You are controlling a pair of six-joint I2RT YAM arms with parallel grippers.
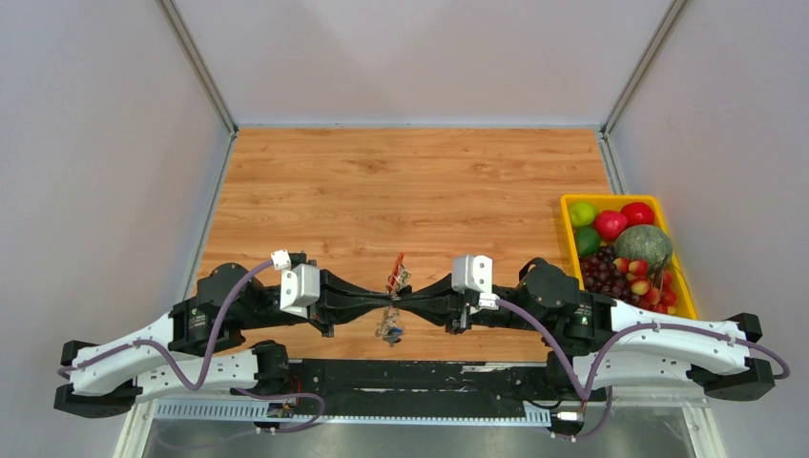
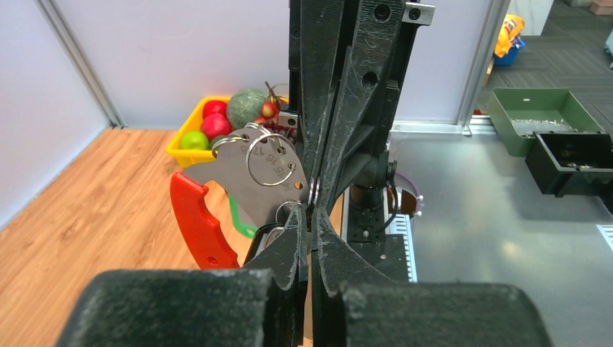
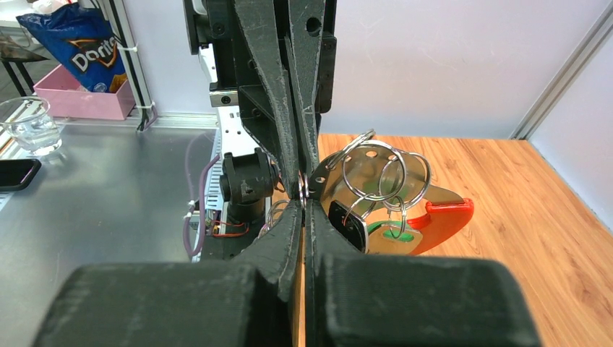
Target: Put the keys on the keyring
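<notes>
Wood-grain surface inside white walls, with a yellow fruit bin [image 1: 567,212] at one side.

Position: the keyring [image 1: 397,277] hangs above the surface, well apart from the bin and level with its near end. Both arms hold it there, tip to tip.

Grip: the left arm's fingers [image 2: 285,249] and the right arm's fingers [image 3: 285,238] are each pressed together. Both pinch the same small split ring [image 2: 313,191] from opposite sides. The rest of the bundle hangs free beside that pinch: a perforated steel plate [image 2: 253,177], larger rings, a green tag [image 3: 394,238] and a black key head [image 3: 345,223].

Orientation: the long axis runs roughly parallel to the bin's long side. The red loop [image 2: 199,220] points toward the bin's far end and the keys [image 1: 389,329] trail toward its near end.

Hazards, as judged:
- Each grip bears on a thin wire edge, so a small pull or twist between the arms could let the ring slip and drop the bundle.
- Opposed pulling could also bend the ring.
- The free-hanging mass may swing and snag a finger.

Whether every key is threaded cannot be told.
</notes>
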